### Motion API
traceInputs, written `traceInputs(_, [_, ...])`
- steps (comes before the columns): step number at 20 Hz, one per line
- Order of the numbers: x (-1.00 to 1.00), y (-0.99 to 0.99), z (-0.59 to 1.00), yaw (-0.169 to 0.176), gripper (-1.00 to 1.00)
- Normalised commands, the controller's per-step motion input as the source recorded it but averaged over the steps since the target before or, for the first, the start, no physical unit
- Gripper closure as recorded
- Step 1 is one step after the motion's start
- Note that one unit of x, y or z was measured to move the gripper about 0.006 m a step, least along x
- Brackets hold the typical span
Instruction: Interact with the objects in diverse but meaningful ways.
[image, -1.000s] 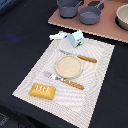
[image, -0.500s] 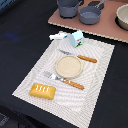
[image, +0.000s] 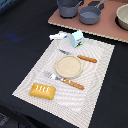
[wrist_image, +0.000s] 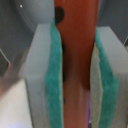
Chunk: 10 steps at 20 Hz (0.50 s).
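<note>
The gripper (wrist_image: 75, 75) is clamping the brown sausage (wrist_image: 77, 55) between its green-padded fingers (wrist_image: 52, 85) (seen only by the wrist camera). In the exterior view, the golden scored bread loaf (image: 42, 90) is lying on the placemat's (image: 100, 75) near left corner, the white-blue-green carton (image: 77, 38) is standing at its far edge, and two grey pots (image: 80, 9) are sitting further back

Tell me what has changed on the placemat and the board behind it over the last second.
Nothing visibly changed. The bread loaf, plate, carton and pots sit where they were. The arm is outside the exterior view; the wrist view shows the gripper shut on a brown-red piece.
</note>
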Motion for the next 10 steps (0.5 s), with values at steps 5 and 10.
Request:
traceInputs(5, [-0.16,0.05,-0.21,0.0,-1.0])
traceInputs(10, [-0.09,0.07,-0.05,0.0,-1.0])
